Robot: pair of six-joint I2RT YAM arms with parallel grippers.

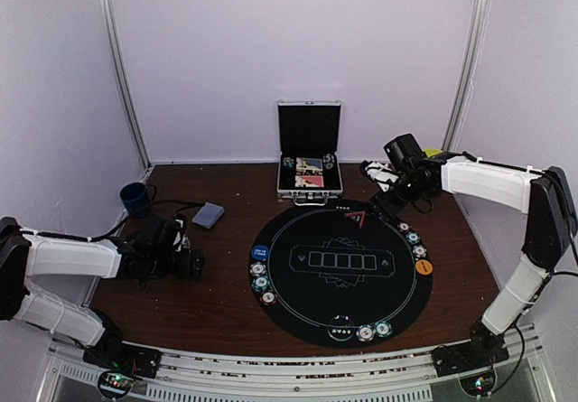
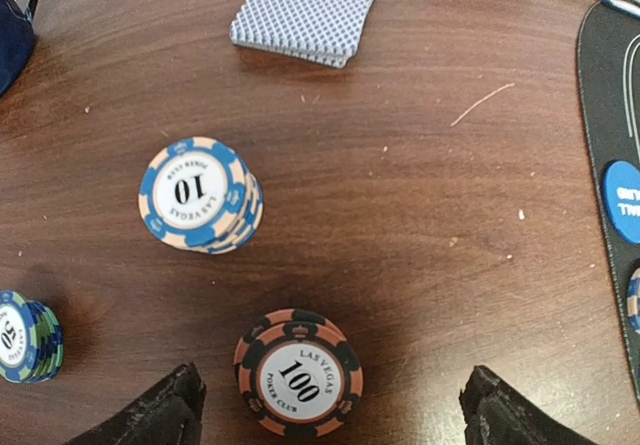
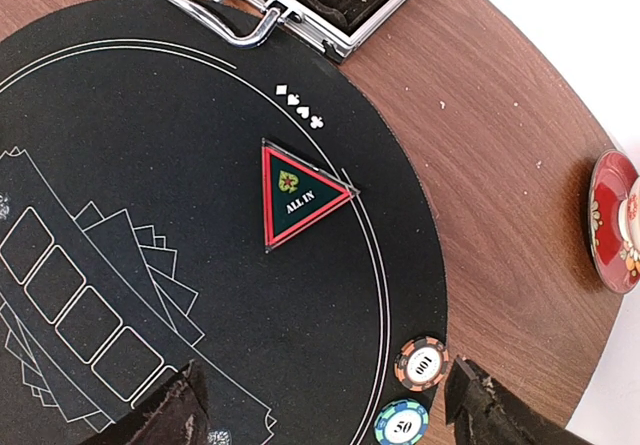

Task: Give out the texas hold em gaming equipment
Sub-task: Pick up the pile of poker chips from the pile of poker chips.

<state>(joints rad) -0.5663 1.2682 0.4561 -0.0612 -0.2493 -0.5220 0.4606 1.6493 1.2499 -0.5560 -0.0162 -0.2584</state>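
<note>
**Left pincer (image 2: pixel 335 375) poised over the orange-and-black 100 stack (image 2: pixel 298 373) on the table (image 2: pixel 430 265).**

Its jaws stand wide apart and grip nothing. The stack sits between the two fingers, nearer the one at the view's left and touching neither (a plain closing looks like the likely next step). Being round, the stack offers no long axis to align with. Farther out lie a blue 10 stack (image 2: pixel 200 195), a green-edged stack (image 2: pixel 28 337) at the left margin and, beyond, the face-down deck of cards (image 2: pixel 308 10). The black mat (image 2: pixel 605 95) with its blue button (image 2: pixel 622 200) lies to the right. The right pincer (image 3: pixel 325 365), well apart across the mat, is also wide open and empty above a 100 chip (image 3: pixel 420 363) and a 50 chip (image 3: pixel 402 425). The left arm is plainly the nearer.
</note>
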